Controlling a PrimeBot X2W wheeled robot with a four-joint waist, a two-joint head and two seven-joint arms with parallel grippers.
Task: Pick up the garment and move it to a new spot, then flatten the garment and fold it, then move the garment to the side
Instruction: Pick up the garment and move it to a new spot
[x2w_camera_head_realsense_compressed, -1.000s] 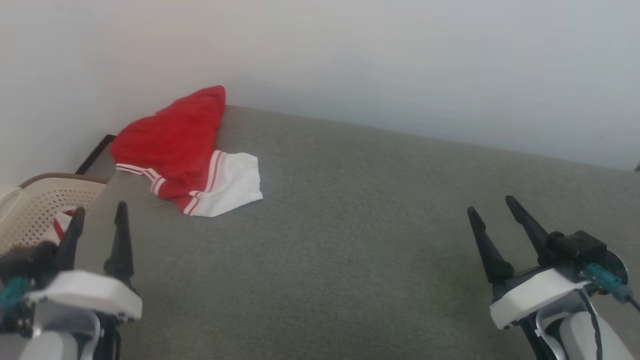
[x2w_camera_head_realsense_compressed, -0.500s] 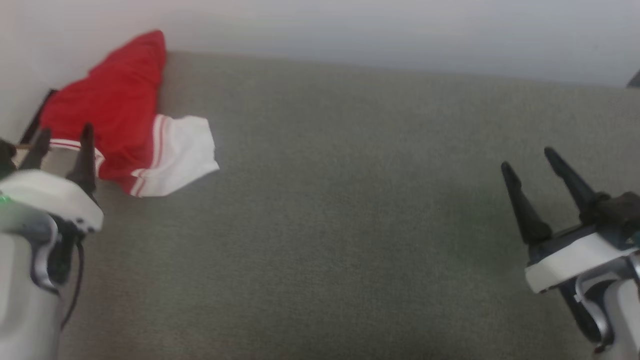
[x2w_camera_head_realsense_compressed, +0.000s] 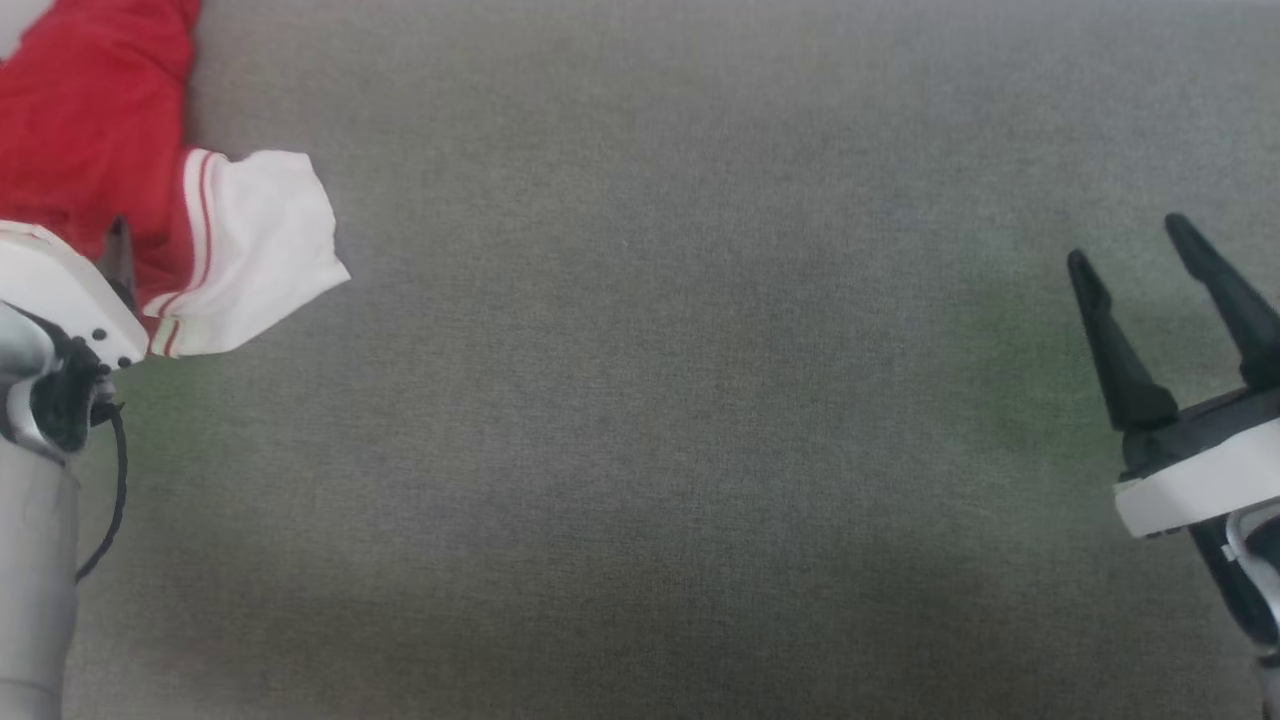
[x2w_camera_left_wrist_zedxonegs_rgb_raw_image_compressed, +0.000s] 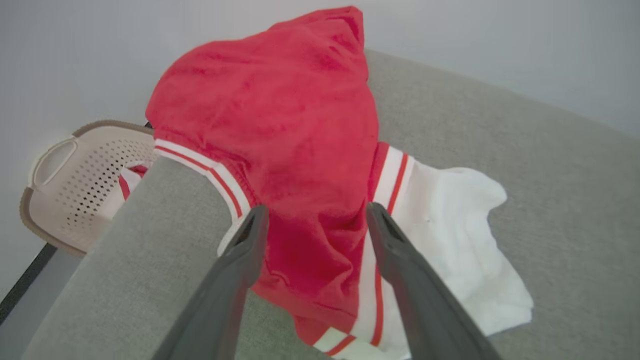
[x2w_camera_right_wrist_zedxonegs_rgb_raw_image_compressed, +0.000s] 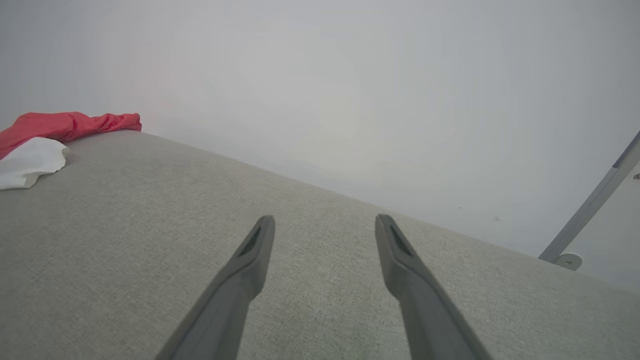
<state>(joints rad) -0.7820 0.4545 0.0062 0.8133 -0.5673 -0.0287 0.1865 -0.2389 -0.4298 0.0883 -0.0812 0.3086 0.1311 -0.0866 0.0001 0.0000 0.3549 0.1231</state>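
Left gripper (x2w_camera_left_wrist_zedxonegs_rgb_raw_image_compressed: 316, 210): fingers spread as wide as they go, nothing between them, poised just over the shirt (x2w_camera_left_wrist_zedxonegs_rgb_raw_image_compressed: 280, 115) and aimed at the red cloth beside the striped sleeve seam. Touching or not, cannot tell.

Off the left end of the surface: a pale perforated basket (x2w_camera_left_wrist_zedxonegs_rgb_raw_image_compressed: 75, 185), with a scrap of red-and-white cloth inside.

Shirt itself: crumpled in a heap at the far left corner of the grey surface (x2w_camera_head_realsense_compressed: 650, 400). Red body bunched toward the wall, one white sleeve (x2w_camera_head_realsense_compressed: 260, 250) splayed out to the right, lettering hidden.

Middle of the surface: looks like room enough for laying out and folding.

Right gripper (x2w_camera_head_realsense_compressed: 1130, 242): likewise fully open and empty, hovering over the right end, well apart from the shirt.

Judging from all this, barely begun: left gripper in place for a grasp, no grasp yet. Left to do: closing on the cloth, lifting, carrying to a new spot, flattening, folding, then shifting aside. Practically the whole job.
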